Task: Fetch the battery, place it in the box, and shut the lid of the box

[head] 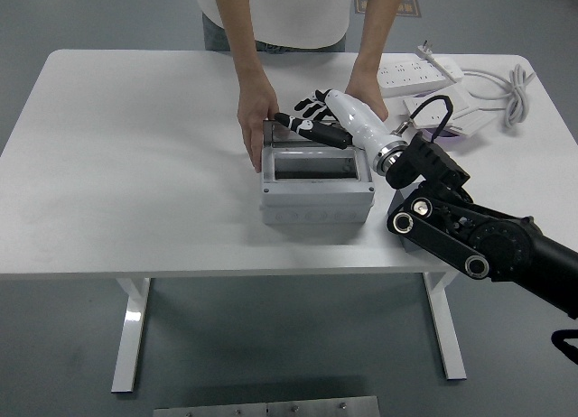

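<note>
single high head view, facing forward and down, whole table [135, 119] visible

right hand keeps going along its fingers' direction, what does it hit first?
Probably the person's hand braced on the box's left far corner; the right hand points left across the box's far edge. Depth unclear, so it might pass above.

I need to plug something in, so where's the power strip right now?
In the head view, the power strip lies at the table's far right, behind the box, next to the person's hand and a coiled cable.

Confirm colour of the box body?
Light grey box, with a darker see-through lid; clearest in the head view.
</note>
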`<state>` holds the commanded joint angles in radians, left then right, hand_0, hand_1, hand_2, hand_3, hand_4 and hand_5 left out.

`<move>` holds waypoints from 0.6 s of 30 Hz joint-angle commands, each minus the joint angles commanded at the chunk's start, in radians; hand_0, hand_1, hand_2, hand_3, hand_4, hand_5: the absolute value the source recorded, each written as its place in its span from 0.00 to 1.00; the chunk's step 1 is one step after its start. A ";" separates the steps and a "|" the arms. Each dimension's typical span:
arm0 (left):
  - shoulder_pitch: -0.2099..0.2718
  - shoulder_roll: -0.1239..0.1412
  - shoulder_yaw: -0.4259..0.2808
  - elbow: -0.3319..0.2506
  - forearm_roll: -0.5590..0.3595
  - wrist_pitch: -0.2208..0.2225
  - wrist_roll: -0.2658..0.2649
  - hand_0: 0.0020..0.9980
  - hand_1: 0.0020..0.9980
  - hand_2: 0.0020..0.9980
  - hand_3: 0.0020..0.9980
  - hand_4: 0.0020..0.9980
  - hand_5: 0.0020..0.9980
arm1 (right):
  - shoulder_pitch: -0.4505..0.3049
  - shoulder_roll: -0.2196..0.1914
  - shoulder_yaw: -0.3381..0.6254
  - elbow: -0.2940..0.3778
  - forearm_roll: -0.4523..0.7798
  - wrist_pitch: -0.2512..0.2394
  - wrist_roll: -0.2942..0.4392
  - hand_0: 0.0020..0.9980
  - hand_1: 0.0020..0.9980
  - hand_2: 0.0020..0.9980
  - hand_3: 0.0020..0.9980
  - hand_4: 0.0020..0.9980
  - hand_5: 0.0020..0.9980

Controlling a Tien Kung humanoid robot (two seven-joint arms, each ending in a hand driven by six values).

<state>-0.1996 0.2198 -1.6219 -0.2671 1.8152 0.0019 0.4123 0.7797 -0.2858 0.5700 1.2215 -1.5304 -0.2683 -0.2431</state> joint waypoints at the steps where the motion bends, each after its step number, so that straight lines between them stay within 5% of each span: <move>1: 0.000 0.000 0.000 0.000 -0.001 0.000 0.000 0.59 0.68 0.59 0.58 0.54 0.00 | -0.001 -0.002 0.001 0.009 -0.010 0.013 -0.012 0.71 0.62 0.65 0.70 0.97 0.99; 7: 0.000 -0.001 0.003 0.001 -0.007 0.002 -0.001 0.59 0.68 0.59 0.58 0.54 0.00 | -0.013 -0.010 -0.004 0.044 -0.037 0.083 -0.058 0.71 0.62 0.65 0.70 0.96 1.00; 18: 0.000 -0.001 0.004 0.001 -0.011 0.004 -0.002 0.59 0.68 0.59 0.58 0.54 0.00 | -0.025 -0.025 -0.007 0.073 -0.043 0.130 -0.080 0.70 0.61 0.65 0.69 0.95 1.00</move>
<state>-0.1994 0.2186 -1.6174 -0.2660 1.8038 0.0061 0.4106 0.7543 -0.3106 0.5630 1.2941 -1.5731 -0.1378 -0.3228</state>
